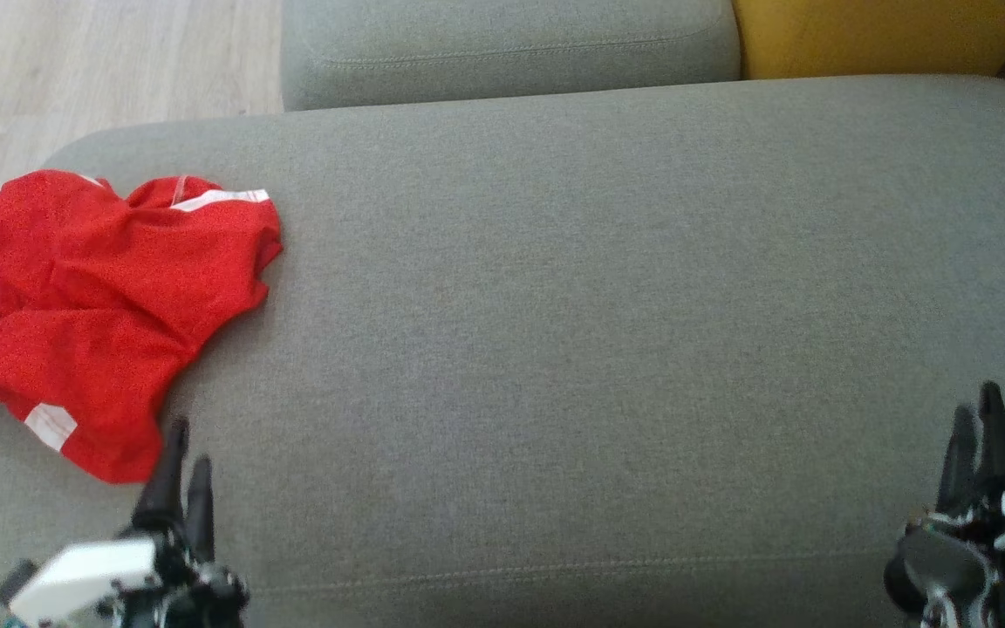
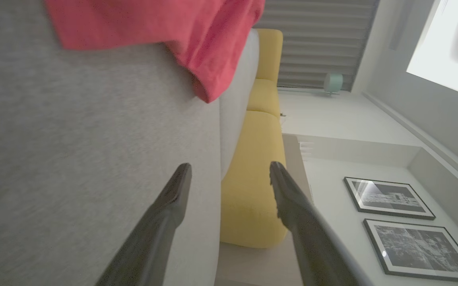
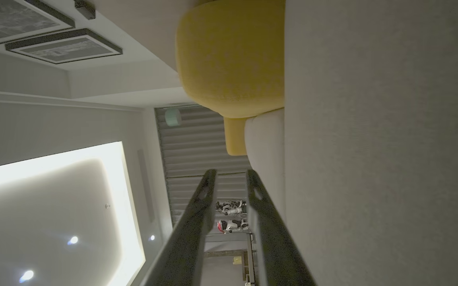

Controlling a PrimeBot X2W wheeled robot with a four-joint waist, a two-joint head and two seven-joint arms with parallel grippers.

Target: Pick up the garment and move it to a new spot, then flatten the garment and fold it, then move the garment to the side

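Now | left pincer (image 1: 189, 442) narrowly apart, empty, beside garment (image 1: 110, 296) | right pincer (image 1: 976, 399) narrowly apart, empty

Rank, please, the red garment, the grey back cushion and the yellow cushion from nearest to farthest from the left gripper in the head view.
1. Red garment: just ahead of the left gripper, at left.
2. Grey back cushion: far side, middle.
3. Yellow cushion: far right corner.
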